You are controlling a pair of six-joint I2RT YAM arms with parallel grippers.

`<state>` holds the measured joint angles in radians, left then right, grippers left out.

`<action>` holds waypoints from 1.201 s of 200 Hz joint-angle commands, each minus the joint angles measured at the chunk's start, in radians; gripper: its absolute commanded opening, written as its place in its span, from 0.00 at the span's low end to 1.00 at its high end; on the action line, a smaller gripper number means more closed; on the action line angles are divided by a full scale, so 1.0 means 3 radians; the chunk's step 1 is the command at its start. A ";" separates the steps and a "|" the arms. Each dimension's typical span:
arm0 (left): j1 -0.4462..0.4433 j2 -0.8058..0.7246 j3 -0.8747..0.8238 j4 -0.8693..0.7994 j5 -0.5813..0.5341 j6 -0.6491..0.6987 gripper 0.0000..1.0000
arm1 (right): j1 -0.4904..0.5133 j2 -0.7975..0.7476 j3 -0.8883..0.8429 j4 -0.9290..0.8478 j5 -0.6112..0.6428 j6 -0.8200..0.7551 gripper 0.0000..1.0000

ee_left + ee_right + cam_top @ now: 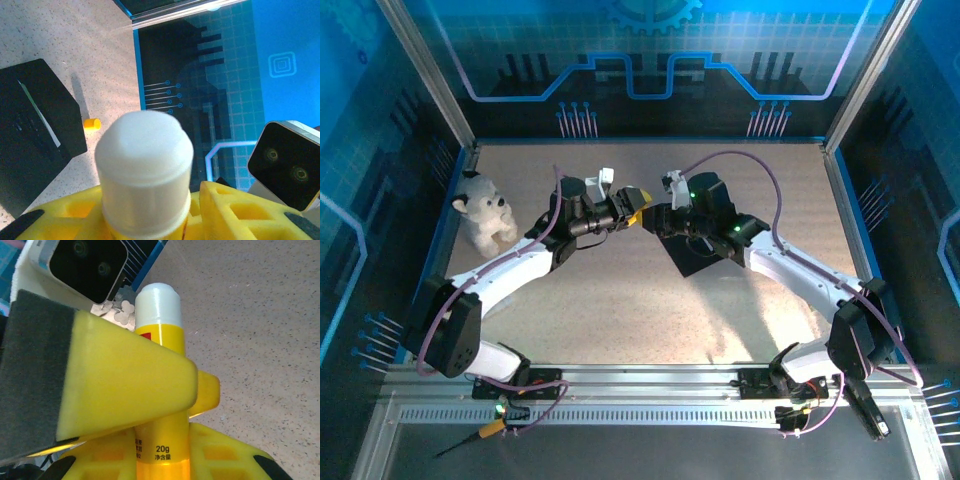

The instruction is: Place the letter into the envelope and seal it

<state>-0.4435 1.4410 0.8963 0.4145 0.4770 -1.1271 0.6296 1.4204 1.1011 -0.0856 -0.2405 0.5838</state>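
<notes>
the two arms meet over the middle of the table point(620, 330), tips nearly nose to nose. the right gripper point(658, 218) comes in from 4 o'clock and has its jaws closed on a glue stick point(162, 340), yellow body with a white end, held up off the table. the left gripper point(636, 207) reaches in from 8 o'clock. its jaws stand narrow around the white end of the stick, one padded finger point(100, 385) lying across the yellow body. whether they actually pinch it i cannot tell.

the envelope point(698, 262) lies flat on the table just under the right arm, at about 4 o'clock from the grippers, skewed so one corner points toward the arm bases. through the left wrist's view a thin pale strip with a green edge shows along a slit in it: the letter point(40, 115), tucked inside with little more than that edge on show. a small yellow stub point(92, 123) sits on the table just off the envelope's corner, not touching it.

a plush dog point(485, 212) stands at 9 o'clock, well apart from all this.
</notes>
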 commanded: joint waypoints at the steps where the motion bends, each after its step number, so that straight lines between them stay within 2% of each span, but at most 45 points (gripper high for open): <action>1: -0.0046 0.0013 -0.0052 0.0137 0.0011 -0.0043 0.43 | 0.0069 -0.0050 0.0037 0.0025 0.0257 -0.0038 0.03; 40: -0.0045 -0.0033 -0.0069 0.0102 -0.0010 -0.0045 0.41 | 0.0080 -0.0064 0.0016 -0.0012 0.0423 -0.0024 0.03; 68: -0.0046 -0.0033 -0.0065 0.0096 -0.0003 -0.0054 0.20 | 0.0085 -0.0056 0.0012 0.0003 0.0480 -0.0018 0.03; 98: -0.0042 -0.0033 -0.0058 0.0096 0.0012 -0.0058 0.10 | 0.0089 -0.0048 0.0016 0.0035 0.0470 -0.0033 0.05; 121: -0.0040 -0.0033 -0.0072 0.0114 0.0017 -0.0058 0.08 | 0.0090 -0.0055 0.0016 0.0045 0.0459 -0.0053 0.14; 152: 0.0066 -0.0038 -0.0060 0.0132 0.0091 -0.0047 0.06 | 0.0040 -0.0225 -0.0012 0.0019 0.0480 -0.0172 0.34; 182: 0.0276 -0.0013 0.0051 -0.0051 0.0250 0.0128 0.05 | -0.0197 -0.0513 -0.0038 -0.0145 0.0359 -0.0267 0.45; 218: 0.0439 0.0071 0.0196 -0.0331 0.0349 0.0387 0.04 | -0.0572 -0.0837 -0.0129 -0.0379 0.0199 -0.0281 0.52; 240: 0.0445 0.0162 0.0253 -0.0398 0.0399 0.0460 0.04 | -0.0872 -0.0922 -0.0165 -0.0566 0.0061 -0.0274 0.51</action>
<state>-0.3096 1.4612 0.9257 0.3424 0.5411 -1.0546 0.4404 1.1637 1.0767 -0.1692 -0.1703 0.5156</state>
